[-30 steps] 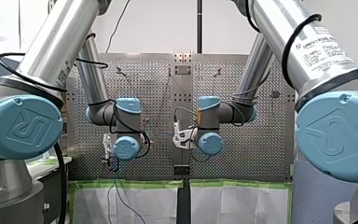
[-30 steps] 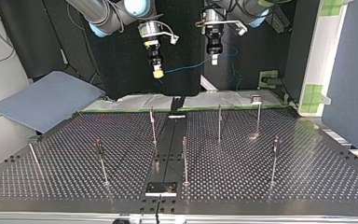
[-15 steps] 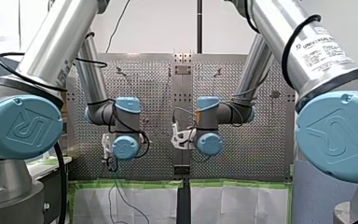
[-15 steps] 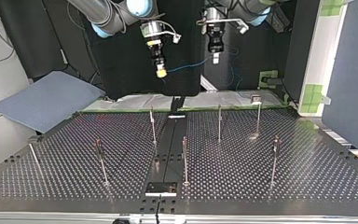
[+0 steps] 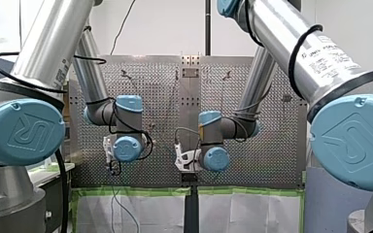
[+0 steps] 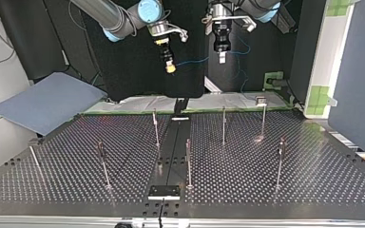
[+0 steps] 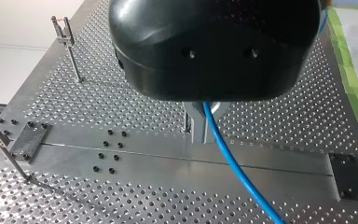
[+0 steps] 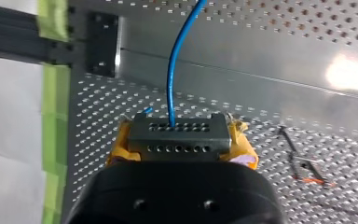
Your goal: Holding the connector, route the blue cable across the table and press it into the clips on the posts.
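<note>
Right wrist view: right gripper (image 8: 179, 140) clenched on grey connector (image 8: 179, 133) between yellow pads (image 8: 116, 151); blue cable (image 8: 172, 74) exits ahead. Left gripper (image 7: 204, 123) pinches the cable. Both hang above the surface (image 6: 266, 180).

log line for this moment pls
right gripper: shut on connector | left gripper: shut on blue cable | posts: no cable yet

In the front view, a label (image 5: 331, 52) on my right arm's silver tube (image 5: 277, 34) reads "UNIVERSAL ROBOTS", its finer print too small to read, while my left arm's blue joint cap (image 5: 22, 132) and my right arm's blue joint cap (image 5: 352, 141) each bear an embossed "UR" logo.
</note>
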You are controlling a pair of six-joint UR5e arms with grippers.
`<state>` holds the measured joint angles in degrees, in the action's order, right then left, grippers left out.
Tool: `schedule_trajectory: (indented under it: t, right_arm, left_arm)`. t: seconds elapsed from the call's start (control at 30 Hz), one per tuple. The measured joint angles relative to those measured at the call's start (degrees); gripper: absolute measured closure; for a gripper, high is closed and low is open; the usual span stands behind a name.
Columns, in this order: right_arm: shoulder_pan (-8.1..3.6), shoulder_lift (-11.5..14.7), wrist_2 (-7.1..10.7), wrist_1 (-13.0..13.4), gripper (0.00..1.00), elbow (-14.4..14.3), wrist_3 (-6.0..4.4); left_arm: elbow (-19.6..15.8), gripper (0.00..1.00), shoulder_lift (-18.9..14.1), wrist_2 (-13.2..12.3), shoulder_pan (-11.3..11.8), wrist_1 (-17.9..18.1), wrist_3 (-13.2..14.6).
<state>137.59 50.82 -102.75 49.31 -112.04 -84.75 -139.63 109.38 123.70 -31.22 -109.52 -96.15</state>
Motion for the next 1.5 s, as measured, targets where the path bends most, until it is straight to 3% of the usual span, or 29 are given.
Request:
schedule_trajectory:
  t: [0.23, 0.37, 0.53, 0.67, 0.77, 1.03, 1.23, 1.5]
  right_arm:
    - [-0.02, 0.0, 0.03, -4.4, 1.00, 0.0, 0.03]
    - [0.09, 1.3, 0.15, -6.9, 1.00, 1.3, 0.14]
    - [0.73, 3.9, 0.77, -9.8, 1.00, 4.0, -1.99]
    - [0.59, 6.3, 2.75, -12.3, 1.00, 6.4, -4.14]
    - [0.50, 8.2, 4.52, -14.1, 1.00, 8.2, -4.77]
    - [0.46, 12.5, 7.68, -18.5, 1.00, 12.5, -5.08]
    - [1.00, 15.5, 9.27, -21.7, 1.00, 15.7, -5.03]
    - [1.86, 14.7, 10.93, -25.0, 1.00, 20.6, -5.23]
  left_arm:
    - [0.0, 1.00, 0.0, 0.0, 0.0, 0.0, 0.0]
    - [0.3, 1.00, 0.8, 0.1, -0.1, 0.3, 0.8]
    - [0.9, 1.00, -0.5, 1.1, 0.4, -0.8, 1.3]
    - [2.5, 1.00, -3.0, 3.3, 1.3, -3.0, 2.1]
    - [4.0, 1.00, -4.6, 5.0, 1.8, -4.6, 2.6]
    - [8.4, 1.00, -9.2, 9.5, 3.4, -9.2, 4.4]
    - [9.6, 1.00, -12.7, 12.6, 6.1, -12.7, 5.2]
    - [10.3, 1.00, -17.3, 10.7, 10.6, -17.3, 5.0]
